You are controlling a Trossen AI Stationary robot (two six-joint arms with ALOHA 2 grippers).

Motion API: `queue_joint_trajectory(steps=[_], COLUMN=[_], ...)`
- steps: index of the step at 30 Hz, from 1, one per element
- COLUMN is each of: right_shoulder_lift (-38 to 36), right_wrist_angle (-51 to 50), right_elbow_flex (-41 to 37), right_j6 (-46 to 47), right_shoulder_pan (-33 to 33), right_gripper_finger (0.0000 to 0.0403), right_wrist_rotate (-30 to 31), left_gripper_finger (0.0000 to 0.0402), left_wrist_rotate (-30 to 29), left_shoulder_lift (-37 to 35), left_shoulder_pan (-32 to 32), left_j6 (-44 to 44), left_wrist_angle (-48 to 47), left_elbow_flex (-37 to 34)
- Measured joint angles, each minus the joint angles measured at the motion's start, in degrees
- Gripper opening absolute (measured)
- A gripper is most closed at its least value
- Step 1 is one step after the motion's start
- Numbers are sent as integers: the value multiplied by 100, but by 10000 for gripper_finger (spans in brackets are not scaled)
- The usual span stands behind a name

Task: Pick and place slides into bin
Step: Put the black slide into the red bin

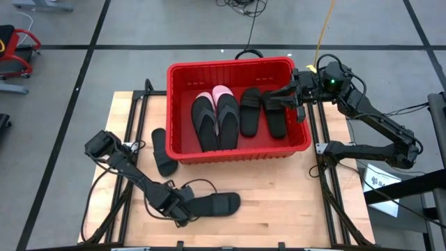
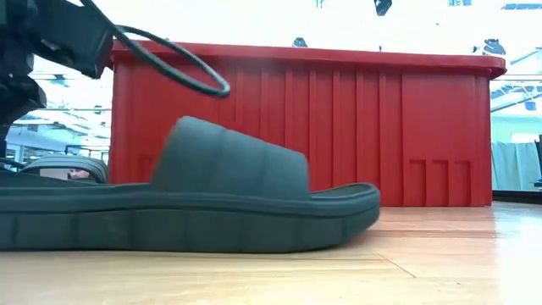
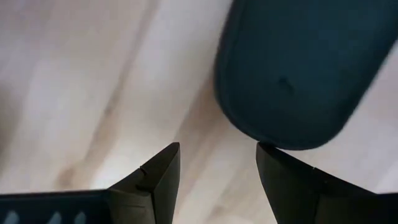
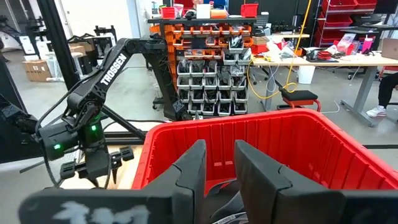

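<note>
Red bin point(image 1: 239, 67) with ribbed walls sitting upper centre, black slides point(image 1: 205, 123) and a pale pink pair point(image 1: 224, 97) lying inside, light wooden table point(image 1: 279, 195) showing grain

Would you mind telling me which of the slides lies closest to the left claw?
The black wide-strap slide on the table's front, right at the open left claw. The other loose slide lies beside the bin.

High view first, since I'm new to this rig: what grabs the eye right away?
The red bin at the table's far middle, with several slides inside, one pair pale pink. Over its right end the right pincer hangs empty; the open left pincer sits by a black slide near the front edge.
</note>
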Motion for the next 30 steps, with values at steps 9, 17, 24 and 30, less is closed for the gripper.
queue_joint_trajectory(steps=[9,17,24,30], right_shoulder_lift=[-1,-229,-590,-494], right_wrist_angle=[-3,-408,-1761,-3072], right_elbow_flex=[0,0,2,-50], right_j6=[11,-163,-324,244], right_shoulder_pan=[0,387,1614,3387], right_gripper_finger=[73,57,5,1], right_wrist_rotate=[-4,-264,742,2451], left_gripper_finger=[205,205,205,205], left_wrist_rotate=[-484,-560,-1379,-2238], left_shoulder_lift=[0,-243,-1129,-1959], left_shoulder_pan=[57,230,163,32], left_j6=[225,190,227,210], left_wrist_angle=[1340,1454,1161,463], left_elbow_flex=[0,2,4,10])
